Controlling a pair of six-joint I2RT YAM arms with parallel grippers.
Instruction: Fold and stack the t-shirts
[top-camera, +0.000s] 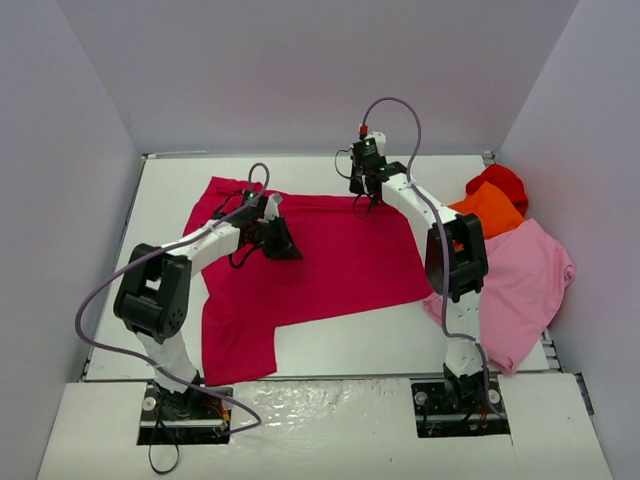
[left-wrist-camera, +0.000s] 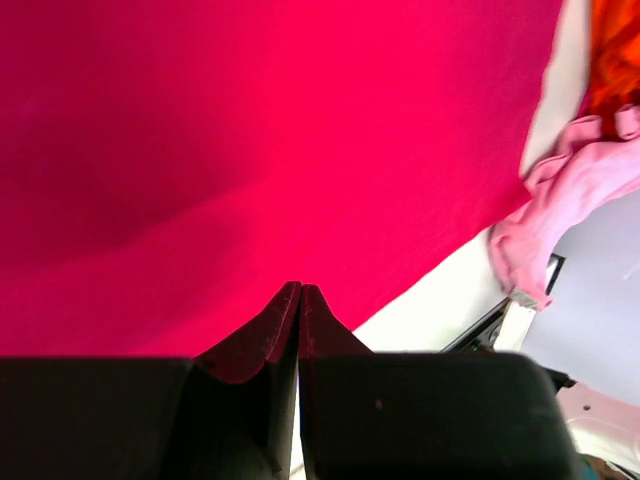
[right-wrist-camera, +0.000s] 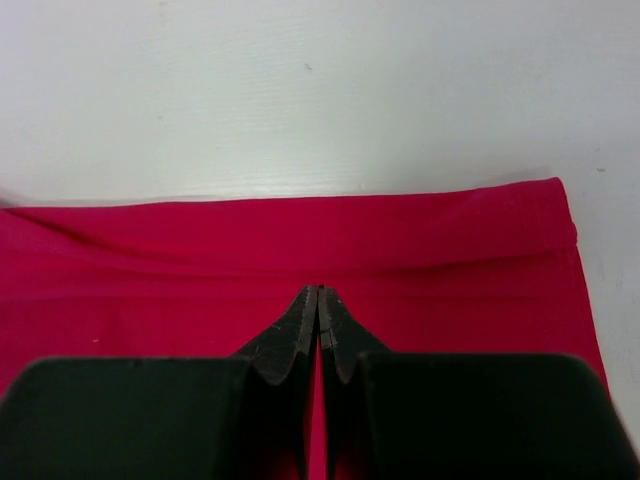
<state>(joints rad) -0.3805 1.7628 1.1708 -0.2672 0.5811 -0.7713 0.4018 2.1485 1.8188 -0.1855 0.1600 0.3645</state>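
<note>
Top view: I see a crimson t-shirt (top-camera: 330, 265) spread flat on the white table (top-camera: 400, 340), filling the middle of the work area, one sleeve trailing toward 7 o'clock. At 3 o'clock the other shirts wait in a loose heap: a light pink shirt (top-camera: 525, 285) nearest me, an orange shirt (top-camera: 490, 212) behind it, and a bright red shirt (top-camera: 500, 182) at the back. My left gripper (top-camera: 270, 210) is down on the crimson cloth at about 10 o'clock of the garment. My right gripper (top-camera: 372, 200) is at its far edge, about 1 o'clock. I judge the right one is placed along the far side so that edge can be lifted and carried toward me for a fold.

Left wrist view: the left gripper (left-wrist-camera: 300, 292) has its jaws pressed together, tips against crimson fabric that fills nearly the whole picture. I cannot tell whether cloth is caught between them. The pink shirt (left-wrist-camera: 570, 190) and a sliver of the orange shirt (left-wrist-camera: 615, 50) show at 2 o'clock.

Right wrist view: the right gripper (right-wrist-camera: 318, 292) also has its jaws pressed together, tips just inside the straight hem. Soft creases run across the cloth near them, which suggests a thin pinch, though I cannot confirm it. Bare table (right-wrist-camera: 300, 90) lies beyond, at 12 o'clock.
</note>
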